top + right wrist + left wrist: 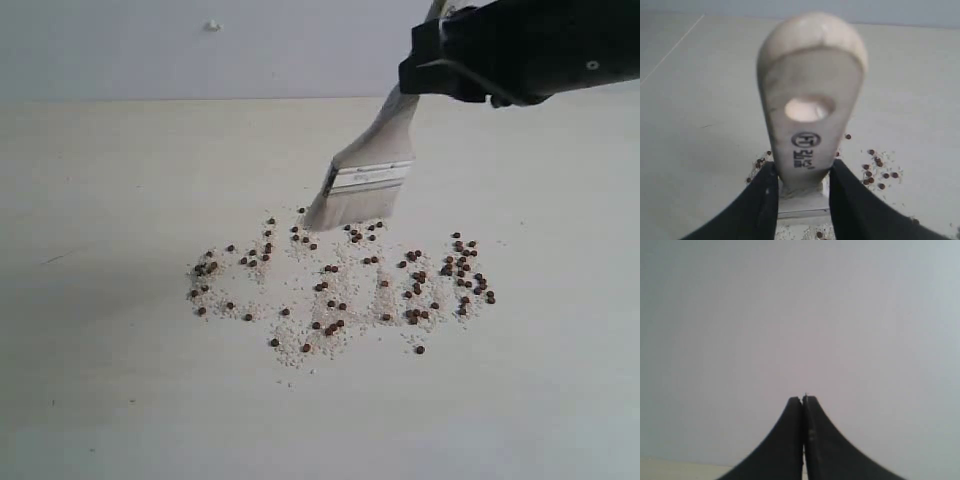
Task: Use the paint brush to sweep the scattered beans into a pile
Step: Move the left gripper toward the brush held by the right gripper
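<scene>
The right gripper (803, 171) clamps the brush (366, 184) by its stiff wooden handle, soft bristles down in the air above the scattered beans (340, 295), which look light and apt to roll.

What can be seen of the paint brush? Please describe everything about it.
The paint brush is wide and flat: pale wooden handle with a hole and a printed mark near its end, silver metal ferrule, off-white bristles. It is tilted, bristles down, their tips in the air above the scattered beans. The right gripper clamps the handle.
</scene>
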`<state>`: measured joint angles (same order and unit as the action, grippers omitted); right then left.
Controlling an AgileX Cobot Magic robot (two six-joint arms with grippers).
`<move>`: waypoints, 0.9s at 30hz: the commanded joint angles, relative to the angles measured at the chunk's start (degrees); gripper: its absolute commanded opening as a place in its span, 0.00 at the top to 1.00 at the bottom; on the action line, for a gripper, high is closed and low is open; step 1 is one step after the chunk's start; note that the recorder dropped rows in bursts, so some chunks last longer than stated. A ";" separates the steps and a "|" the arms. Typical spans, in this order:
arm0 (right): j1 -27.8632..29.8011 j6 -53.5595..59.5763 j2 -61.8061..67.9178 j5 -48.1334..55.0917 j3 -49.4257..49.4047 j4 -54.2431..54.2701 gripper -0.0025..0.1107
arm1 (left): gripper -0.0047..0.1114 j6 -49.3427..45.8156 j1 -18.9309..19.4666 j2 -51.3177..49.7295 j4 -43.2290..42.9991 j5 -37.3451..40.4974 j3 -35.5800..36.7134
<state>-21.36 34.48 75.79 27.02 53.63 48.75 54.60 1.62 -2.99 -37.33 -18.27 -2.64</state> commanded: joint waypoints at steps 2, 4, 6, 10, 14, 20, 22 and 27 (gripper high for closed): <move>-2.97 -1.41 3.94 -3.68 -0.02 0.45 0.98 | 0.96 -0.94 0.04 -13.06 -7.46 -3.35 -4.81; -2.94 -1.70 4.50 -3.94 -0.02 0.45 0.98 | 0.96 1.09 0.04 -20.10 -11.81 -5.58 -7.23; -2.94 -2.45 4.47 -4.56 -0.02 0.45 0.98 | 0.96 4.48 0.04 -28.64 -19.82 -8.84 -10.48; -2.94 -4.02 4.47 -4.50 1.11 0.28 0.98 | 0.96 8.35 0.04 -45.49 -34.15 -17.23 -18.22; -2.94 -5.91 5.51 -3.56 2.87 0.17 0.98 | 0.96 6.93 0.04 -60.49 -45.36 -34.88 -25.75; -2.94 -6.70 9.04 -2.57 5.22 0.18 0.98 | 0.87 -1.54 -5.04 -73.65 -48.26 -37.28 -31.92; -2.94 -6.70 10.36 -2.24 6.26 0.03 0.98 | 0.79 -5.26 -7.43 -75.77 -46.48 -35.79 -33.01; -2.94 -9.39 12.75 -1.40 9.08 -3.22 0.98 | 0.60 -11.98 -13.38 -79.01 -42.08 -29.88 -34.16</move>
<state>-24.13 26.45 87.72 25.64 61.15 47.01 46.39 -9.12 -80.61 -82.64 -50.95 -36.17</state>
